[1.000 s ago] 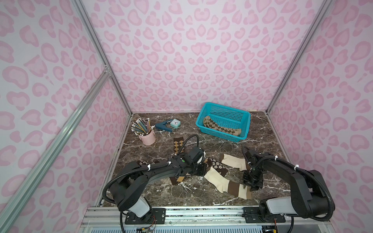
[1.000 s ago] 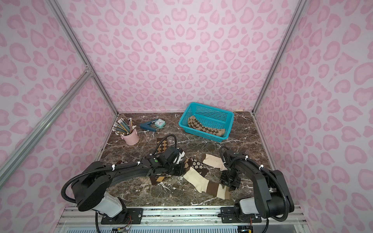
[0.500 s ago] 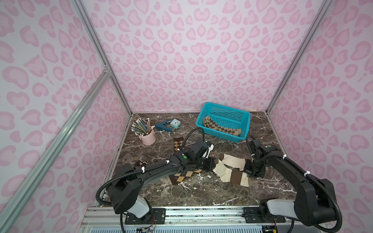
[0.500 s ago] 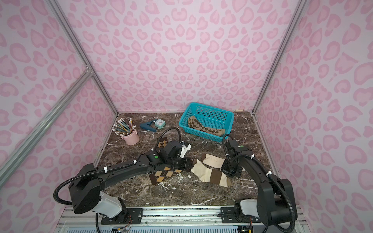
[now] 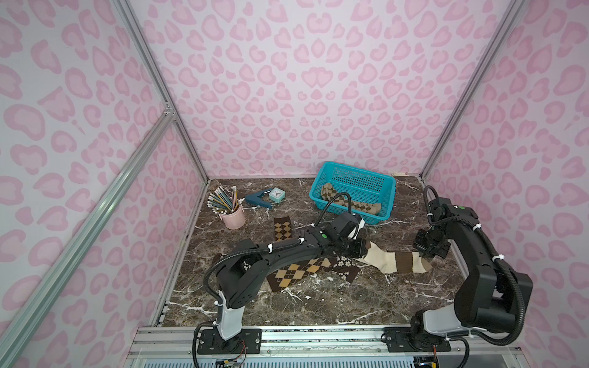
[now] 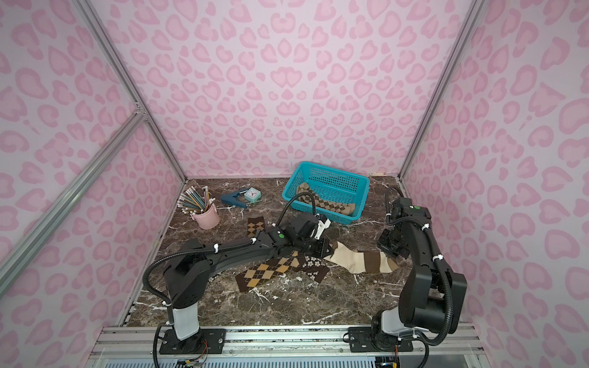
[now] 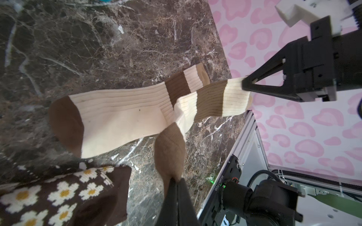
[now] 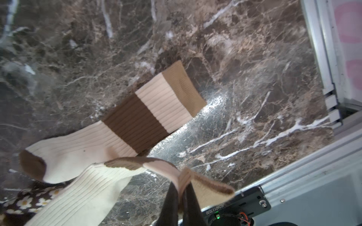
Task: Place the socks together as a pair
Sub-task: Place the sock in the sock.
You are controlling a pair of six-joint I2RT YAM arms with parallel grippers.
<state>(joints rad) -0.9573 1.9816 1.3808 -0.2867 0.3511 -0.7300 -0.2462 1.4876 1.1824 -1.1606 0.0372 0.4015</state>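
Note:
A cream-and-brown striped sock hangs stretched between my two grippers, low over the marble. My left gripper is shut on its tan toe. Its cuff is pinched in my shut right gripper. Under it, a second striped sock lies flat on the table, also seen in the right wrist view. In both top views the held sock runs from the left gripper to the right gripper. A flowered sock and an argyle sock lie beside the left gripper.
A teal basket at the back holds an argyle sock. Another argyle sock lies behind the left arm. A pink pencil cup, a blue tool and a small clock stand at the back left. The right wall is near the right arm.
My right gripper has shut on the striped sock's cuff. Both grippers have lifted that sock and carried it back and right, stretched out over the other striped sock.

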